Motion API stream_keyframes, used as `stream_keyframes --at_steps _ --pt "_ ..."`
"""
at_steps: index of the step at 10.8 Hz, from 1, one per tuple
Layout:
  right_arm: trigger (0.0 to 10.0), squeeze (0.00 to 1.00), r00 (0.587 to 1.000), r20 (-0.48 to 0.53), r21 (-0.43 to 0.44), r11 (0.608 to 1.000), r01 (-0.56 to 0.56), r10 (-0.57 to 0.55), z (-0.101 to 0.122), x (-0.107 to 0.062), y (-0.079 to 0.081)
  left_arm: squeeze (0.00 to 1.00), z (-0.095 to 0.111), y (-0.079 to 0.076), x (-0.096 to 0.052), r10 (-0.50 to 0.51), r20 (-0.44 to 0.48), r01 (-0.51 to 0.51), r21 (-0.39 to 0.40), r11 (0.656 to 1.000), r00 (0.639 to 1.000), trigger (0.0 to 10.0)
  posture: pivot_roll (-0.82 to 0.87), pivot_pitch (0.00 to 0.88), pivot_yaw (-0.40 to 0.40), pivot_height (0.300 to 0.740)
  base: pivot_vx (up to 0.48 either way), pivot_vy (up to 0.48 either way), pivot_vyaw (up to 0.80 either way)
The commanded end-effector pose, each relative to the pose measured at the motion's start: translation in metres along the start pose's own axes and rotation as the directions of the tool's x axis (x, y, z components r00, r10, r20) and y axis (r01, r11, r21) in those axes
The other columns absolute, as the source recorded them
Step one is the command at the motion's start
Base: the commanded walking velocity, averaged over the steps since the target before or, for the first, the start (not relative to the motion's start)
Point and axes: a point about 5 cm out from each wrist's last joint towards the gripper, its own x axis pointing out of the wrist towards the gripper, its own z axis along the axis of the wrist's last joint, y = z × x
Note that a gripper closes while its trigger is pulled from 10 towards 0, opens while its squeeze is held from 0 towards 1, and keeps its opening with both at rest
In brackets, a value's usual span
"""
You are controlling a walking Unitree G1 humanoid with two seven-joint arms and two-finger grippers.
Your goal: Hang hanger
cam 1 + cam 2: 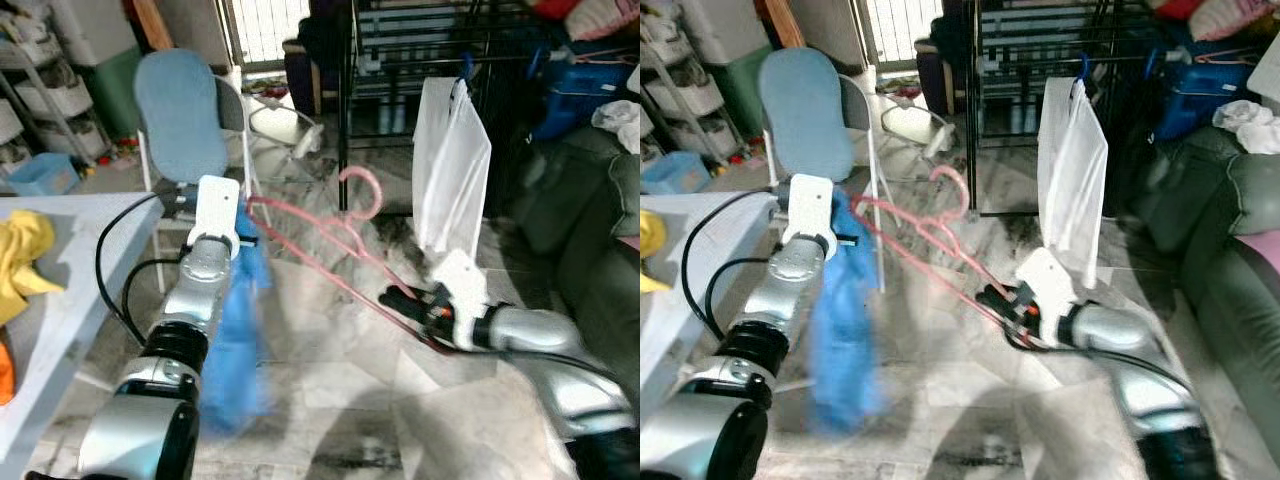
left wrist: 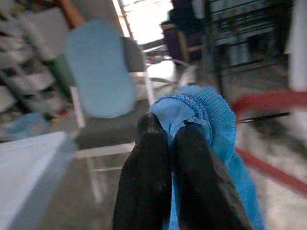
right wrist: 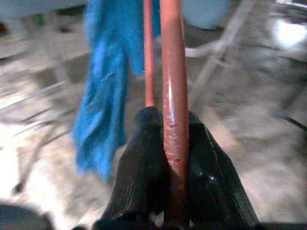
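**Pink hanger and blue cloth both up in the air**

So the right gripper (image 3: 165, 143) has its two black fingers clamped tight on one end of the pink hanger (image 1: 330, 255), with the bar running straight between them in the right wrist view. The hanger sits mid-air in front of the robot, above the pale marbled floor (image 1: 340, 390), hook pointing up toward the black drying rack (image 1: 400, 60) further back. It isn't on any rail.

The left gripper (image 2: 168, 143) has its fingers pressed together on a bunched fold of blue cloth (image 1: 238, 340), and the rest of the cloth hangs down blurry beside the left arm. The cloth's top is right by the hanger's other end, though I can't tell if it's actually on the bar.

Behind the left arm there's a folding chair with a blue back (image 1: 182, 115). A white cloth garment (image 1: 450, 170) hangs from the rack. The corner of a light grey table (image 1: 70, 290) is on the left with a yellow cloth (image 1: 20, 260) lying on it, near its left edge
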Motion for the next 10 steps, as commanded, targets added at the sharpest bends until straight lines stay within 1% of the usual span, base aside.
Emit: stream_keyframes --at_steps 1,2,3,4,5,6,7,8,9,10 --pt "10.0 0.0 0.976 0.034 0.008 0.977 0.213 -0.213 0.006 0.007 -0.015 0.0 0.004 0.01 -0.002 -0.028 0.023 0.03 -0.059 0.998 0.999 10.0 -0.03 0.0 0.124 0.74 0.0 0.0 0.0" --pt "10.0 0.0 0.941 0.062 0.118 0.938 0.326 -0.334 0.007 0.011 -0.017 0.0 -0.004 0.012 -0.011 -0.061 0.031 0.064 -0.098 0.993 0.998 10.0 -0.02 0.0 0.122 0.74 0.0 0.0 0.0" --pt "10.0 0.0 0.907 0.059 0.161 0.901 0.403 -0.416 0.004 0.014 -0.012 0.0 -0.017 0.011 -0.023 -0.098 0.005 0.098 -0.147 0.984 0.995 10.0 -0.01 0.0 0.115 0.74 0.0 0.0 0.0" --pt "10.0 0.0 0.866 0.06 0.226 0.852 0.473 -0.497 0.002 0.022 0.001 0.0 -0.036 0.005 -0.05 -0.164 -0.005 0.159 -0.21 0.965 0.986 10.0 0.0 0.0 0.106 0.74 0.0 0.0 0.0" --pt "10.0 0.0 0.845 0.056 0.224 0.832 0.508 -0.531 0.001 0.027 0.009 0.0 -0.047 0.001 -0.068 -0.195 -0.016 0.186 -0.236 0.954 0.981 10.0 0.01 0.0 0.09 0.74 0.0 0.27 0.0" --pt "10.0 0.0 0.836 0.034 0.234 0.817 0.527 -0.548 -0.001 0.031 0.014 0.0 -0.057 -0.005 -0.083 -0.21 -0.035 0.193 -0.27 0.943 0.977 10.0 0.02 0.0 0.082 0.74 0.0 0.307 0.0" --pt "10.0 0.0 0.842 0.021 0.228 0.822 0.521 -0.539 -0.002 0.035 0.015 0.0 -0.062 -0.013 -0.093 -0.221 -0.043 0.199 -0.292 0.935 0.974 10.0 0.02 0.0 0.071 0.74 0.0 0.394 -0.58" --pt "10.0 0.0 0.834 0.025 0.228 0.816 0.532 -0.551 0.001 0.036 0.01 0.0 -0.06 -0.021 -0.098 -0.242 -0.037 0.221 -0.299 0.928 0.97 10.0 0.02 0.0 0.065 0.74 0.0 0.42 -0.61" --pt "10.0 0.0 0.821 0.036 0.218 0.806 0.551 -0.57 0.007 0.036 0.0 0.0 -0.055 -0.03 -0.1 -0.266 -0.034 0.242 -0.316 0.917 0.963 10.0 0.02 0.0 0.061 0.74 0.0 0.48 -0.43" --pt "10.0 0.0 0.814 0.036 0.212 0.801 0.56 -0.579 0.009 0.036 -0.004 0.0 -0.051 -0.032 -0.101 -0.278 -0.03 0.256 -0.311 0.915 0.96 10.0 0.01 0.0 0.061 0.74 0.0 0.48 -0.4"
